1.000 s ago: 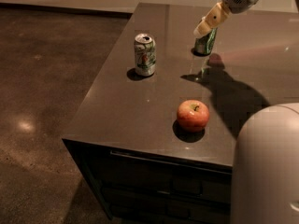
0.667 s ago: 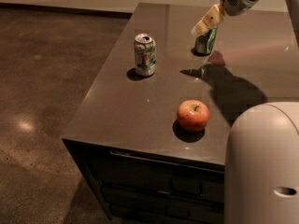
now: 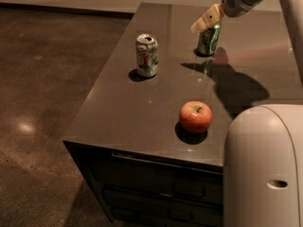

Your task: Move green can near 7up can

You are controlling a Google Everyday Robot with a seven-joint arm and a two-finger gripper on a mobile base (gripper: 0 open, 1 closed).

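Dark tabletop (image 3: 118, 108) bearing a green can (image 3: 208, 42), upright at the far side; a 7up can (image 3: 147, 56), upright, well apart to its left in the view; and a red apple (image 3: 195, 117) nearer the front edge. The gripper (image 3: 205, 23) sits at the green can's top; it is open and does not grip the can.

The green can (image 3: 208, 41) is slim and shiny green. It stands upright on the dark table (image 3: 118, 112), toward the back. The gripper (image 3: 206, 21) hangs right at its top, so the top is hidden. The 7up can (image 3: 147, 56) is mostly white with green patches and a silver top. It stands upright too, well apart from the green can, at its 9 o'clock.
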